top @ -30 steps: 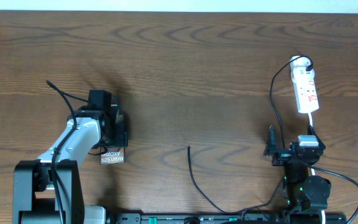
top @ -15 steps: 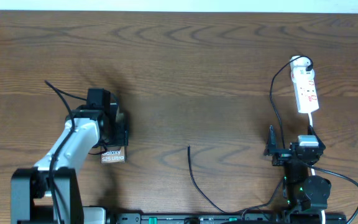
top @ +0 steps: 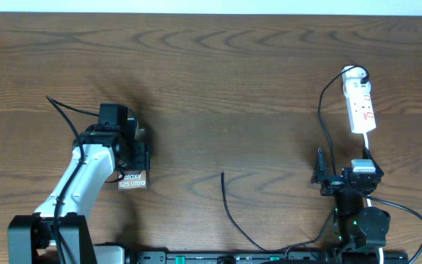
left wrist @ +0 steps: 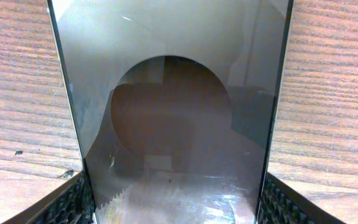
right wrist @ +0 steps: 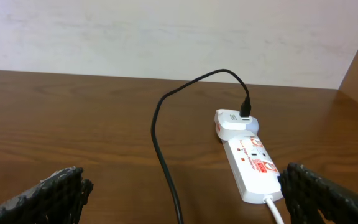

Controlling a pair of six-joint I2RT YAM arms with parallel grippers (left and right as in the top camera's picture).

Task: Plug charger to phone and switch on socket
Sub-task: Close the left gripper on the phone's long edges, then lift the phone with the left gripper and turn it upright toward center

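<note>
Left fingers (left wrist: 74, 200): clamped on the long edges of the phone (left wrist: 173, 93), one ribbed pad against each side.
Left gripper (top: 134, 154): low over the left part of the table (top: 233, 66), pointing down at the table.
Phone position: glossy face up between the pads, lettered end sticking out past them toward the near edge; resting on the wood or raised off it, cannot tell.
Right fingers (right wrist: 61, 193): spread wide apart, gripping nothing.
Right gripper (right wrist: 182, 186): at the near right edge, facing the socket (right wrist: 253, 162).
Socket position: far right of the table, well apart from the phone, round white plug (right wrist: 232, 124) at its far end.
Charger position: charger (right wrist: 155, 127) plugged into that white plug, arcing left, then running back toward the right arm.
Free end: connector tip (top: 222, 175) lying on the wood between the two arms, well apart from the phone, touched by neither gripper.
Switch: too small to read.
</note>
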